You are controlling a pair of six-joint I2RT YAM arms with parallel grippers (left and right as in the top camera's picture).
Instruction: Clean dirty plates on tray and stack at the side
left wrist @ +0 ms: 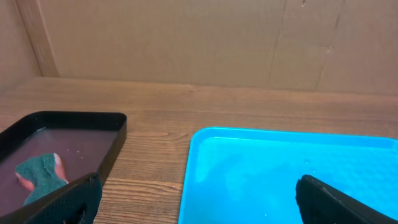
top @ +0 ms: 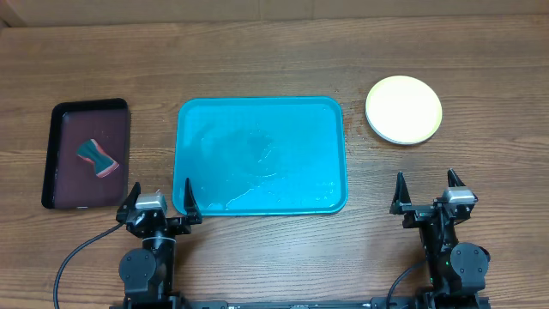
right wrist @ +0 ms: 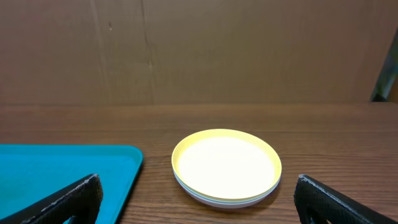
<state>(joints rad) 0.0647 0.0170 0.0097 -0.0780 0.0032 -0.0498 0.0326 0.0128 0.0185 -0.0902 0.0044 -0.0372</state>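
On a brown wood-grain table (top: 274, 60), far left: small rectangular dark tray (top: 53, 154), glossy maroon-black with rounded corners, holding a waisted teal-and-pink sponge (top: 96, 157). Near edge, just right of it: left gripper (top: 160, 196), black pointed fingers spread wide, gripping nothing, right tip over the big tray's near-left corner, arm low, pointing far. Centre: turquoise tray (top: 261, 129), large smooth plastic rectangle with raised rim, glossy, faintly streaked. Far right, well clear of it: plates (top: 403, 110), round plastic, stacked on the wood, yellow-green rim on top, paler edges beneath. Near right: right gripper (top: 425, 184), jaws equally wide, empty, touching nothing, arm low, aimed at the stack
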